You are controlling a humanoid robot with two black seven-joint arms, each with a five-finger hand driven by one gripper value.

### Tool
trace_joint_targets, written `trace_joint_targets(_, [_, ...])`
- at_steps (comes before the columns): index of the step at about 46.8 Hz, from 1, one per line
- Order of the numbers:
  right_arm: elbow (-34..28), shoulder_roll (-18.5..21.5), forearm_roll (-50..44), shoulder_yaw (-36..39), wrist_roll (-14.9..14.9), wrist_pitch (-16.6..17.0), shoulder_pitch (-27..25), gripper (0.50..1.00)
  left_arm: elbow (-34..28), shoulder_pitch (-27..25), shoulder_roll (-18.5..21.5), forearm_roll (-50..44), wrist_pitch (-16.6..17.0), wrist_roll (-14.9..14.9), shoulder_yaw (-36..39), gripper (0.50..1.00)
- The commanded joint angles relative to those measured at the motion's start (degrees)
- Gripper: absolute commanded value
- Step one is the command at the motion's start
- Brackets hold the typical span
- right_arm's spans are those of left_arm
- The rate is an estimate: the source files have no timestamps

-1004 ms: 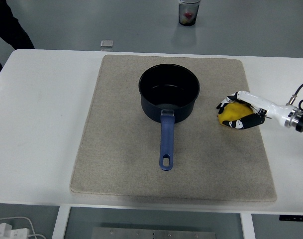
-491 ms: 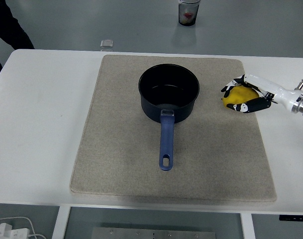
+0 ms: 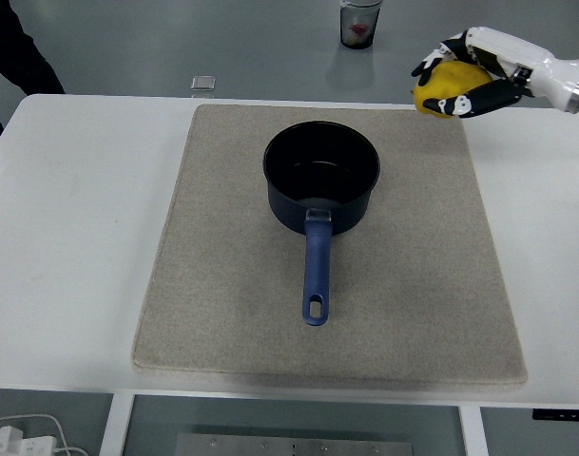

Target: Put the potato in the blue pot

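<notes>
A dark blue pot (image 3: 321, 175) stands on the beige mat (image 3: 232, 285) in the middle of the table, its blue handle (image 3: 315, 274) pointing toward the near edge; the pot looks empty. My right hand (image 3: 453, 74) comes in from the right edge and is shut on a yellow potato (image 3: 443, 87). It holds the potato high in the air, above the mat's far right corner, to the right of and beyond the pot. The left arm is out of view.
A small clear cup (image 3: 203, 85) sits at the table's far edge, left of centre. A glass container (image 3: 359, 23) stands on the floor beyond the table. A person's dark clothing (image 3: 13, 47) shows at the top left. A white cable (image 3: 23, 432) lies at the bottom left.
My right hand has lifted the potato off the mat's right side and carried it up and toward the far edge. The pot has stayed where it was.
</notes>
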Motion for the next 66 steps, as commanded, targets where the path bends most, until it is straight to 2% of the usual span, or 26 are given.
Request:
trace_joint_targets(1, [-2.35,2.73,1.37,-1.10,-0.10,-0.05,1.27,0.500,0.01,-0.04,0.00,0.00,0.00,0.00,-0.10,0.996])
trace_joint_targets(15, [-12.19,16.43,2.43,-2.24,-0.10,0.04,2.33,0.500,0.01,0.05,0.00,0.00,0.00,0.00,-0.10,0.996])
trace_joint_targets(24, [-15.89,21.98,2.52,-2.50,-0.10,0.13,2.15,0.500,0.01,0.05,0.00,0.00,0.00,0.00,-0.10,0.996])
trace_joint_targets(66, [-17.56,22.77,3.40,-2.33,-0.10,-0.13,1.01,0.500,0.09,-0.04,0.00,0.00,0.00,0.00,-0.10,0.996])
